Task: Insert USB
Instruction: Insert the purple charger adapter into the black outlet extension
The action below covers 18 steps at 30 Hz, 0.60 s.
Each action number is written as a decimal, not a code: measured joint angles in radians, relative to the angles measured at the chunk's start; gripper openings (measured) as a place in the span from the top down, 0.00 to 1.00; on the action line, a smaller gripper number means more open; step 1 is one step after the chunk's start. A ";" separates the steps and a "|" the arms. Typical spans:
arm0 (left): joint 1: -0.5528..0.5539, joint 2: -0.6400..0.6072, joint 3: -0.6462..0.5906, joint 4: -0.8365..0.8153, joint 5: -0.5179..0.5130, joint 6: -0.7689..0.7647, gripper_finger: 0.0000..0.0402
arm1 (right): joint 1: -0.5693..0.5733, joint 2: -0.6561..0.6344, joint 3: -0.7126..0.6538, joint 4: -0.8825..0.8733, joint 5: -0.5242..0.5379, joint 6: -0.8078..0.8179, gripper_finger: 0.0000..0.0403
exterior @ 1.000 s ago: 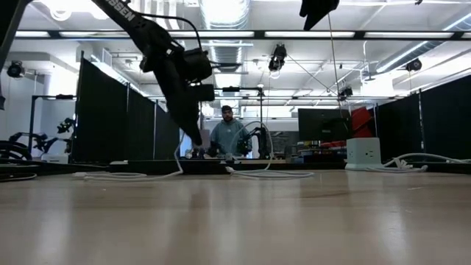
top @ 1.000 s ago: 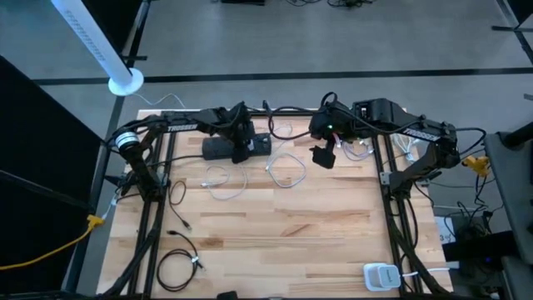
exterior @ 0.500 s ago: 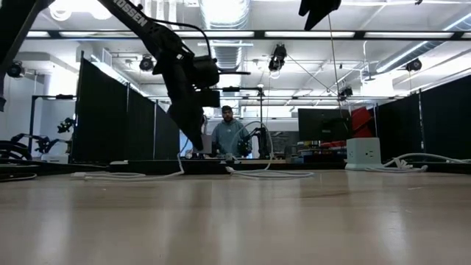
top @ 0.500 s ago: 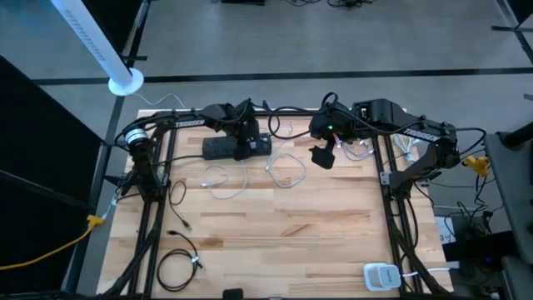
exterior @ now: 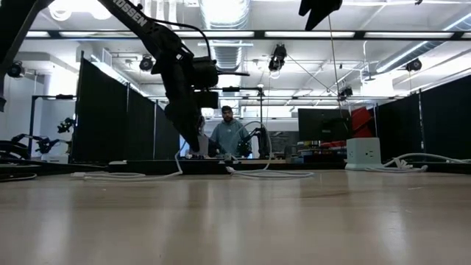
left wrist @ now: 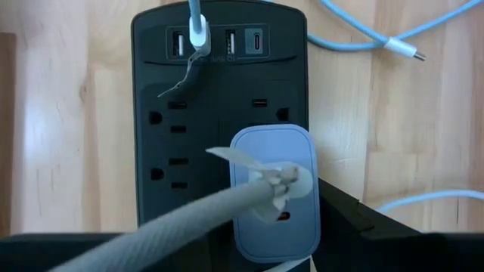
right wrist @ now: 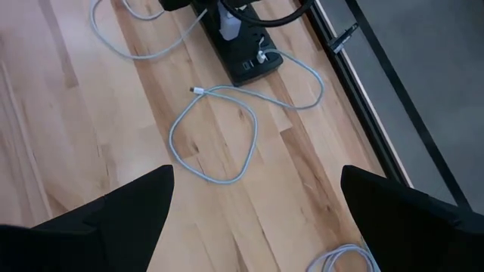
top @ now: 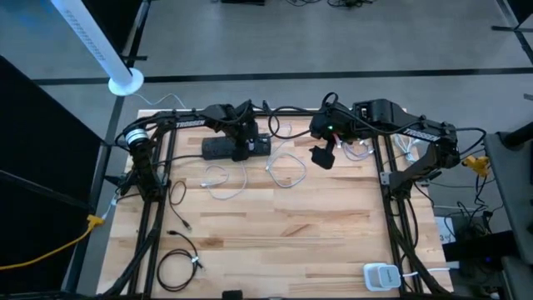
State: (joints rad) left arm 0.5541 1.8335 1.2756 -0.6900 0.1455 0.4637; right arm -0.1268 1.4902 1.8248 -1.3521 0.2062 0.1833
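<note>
Matte black power strip, white USB plug seated; left fingers unreadable, right fingers wide.

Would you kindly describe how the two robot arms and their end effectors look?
Both arms are dark, almost black, with black cables looping along them. The left arm bears white lettering on its link; so does the right arm, which shows a small green light. The right end effector has broad, flat black fingers.

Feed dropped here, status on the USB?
Left gripper over power strip. White USB plug seated in its port. Right gripper raised, jaws open, idle. Loose cable clear.
</note>
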 joint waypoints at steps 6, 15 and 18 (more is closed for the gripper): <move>-0.001 -0.002 -0.028 0.047 0.002 0.004 0.70 | 0.000 0.000 0.000 0.000 0.000 0.003 0.10; 0.000 -0.009 -0.085 0.129 0.009 0.018 0.70 | 0.000 0.000 0.000 0.000 0.000 0.002 0.10; 0.000 -0.007 -0.087 0.163 0.005 0.005 0.70 | 0.000 0.000 0.000 0.003 0.000 0.002 0.10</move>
State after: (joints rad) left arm 0.5545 1.8263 1.1885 -0.5275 0.1504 0.4689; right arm -0.1268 1.4902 1.8248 -1.3493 0.2064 0.1856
